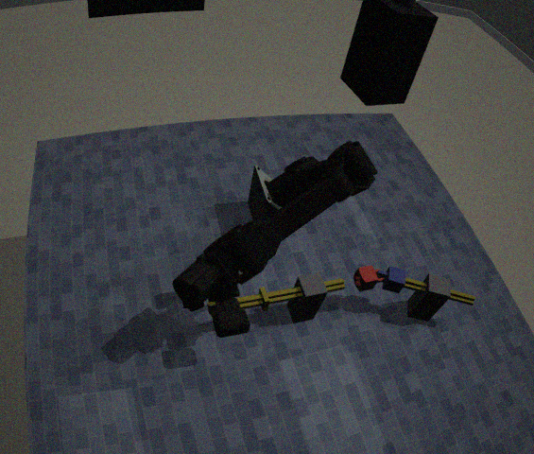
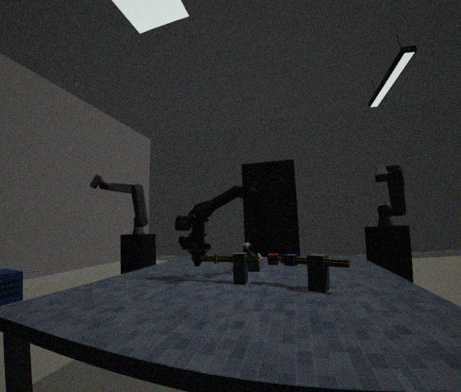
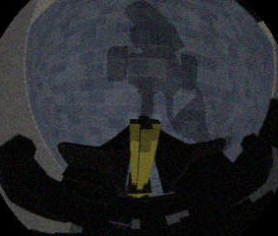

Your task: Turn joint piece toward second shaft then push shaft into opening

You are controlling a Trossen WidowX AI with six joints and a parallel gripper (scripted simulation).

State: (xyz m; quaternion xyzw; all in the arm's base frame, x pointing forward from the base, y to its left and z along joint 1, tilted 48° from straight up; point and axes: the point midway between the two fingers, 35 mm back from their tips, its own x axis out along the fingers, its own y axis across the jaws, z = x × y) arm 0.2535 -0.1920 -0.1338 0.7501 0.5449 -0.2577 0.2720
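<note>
The second shaft [image 1: 286, 295] [image 2: 224, 259] [image 3: 148, 152] is yellow with a collar and runs through its grey block [image 1: 305, 308] [image 2: 240, 270]. My gripper [image 1: 225, 300] [image 2: 197, 260] [image 3: 140, 127] is shut on this shaft near its outer left end, beyond the collar. The red joint piece [image 1: 368, 274] [image 2: 272, 258] stands a short gap away from the shaft's inner end, its dark opening facing roughly towards it. A blue hinge part [image 1: 394, 278] [image 2: 289, 259] links it to the fixed yellow shaft [image 1: 462, 296] [image 2: 339, 263] in the other block [image 1: 422, 305] [image 2: 318, 276]. The fingertips are dark and partly hidden.
The arm [image 1: 252, 249] [image 2: 211, 207] reaches over the blue-grey table [image 1: 111, 235] [image 2: 205, 329] from behind the shafts. A pale-edged dark plate [image 1: 259, 195] stands beside the arm behind the sliding shaft. Other arms on pedestals stand beyond the table.
</note>
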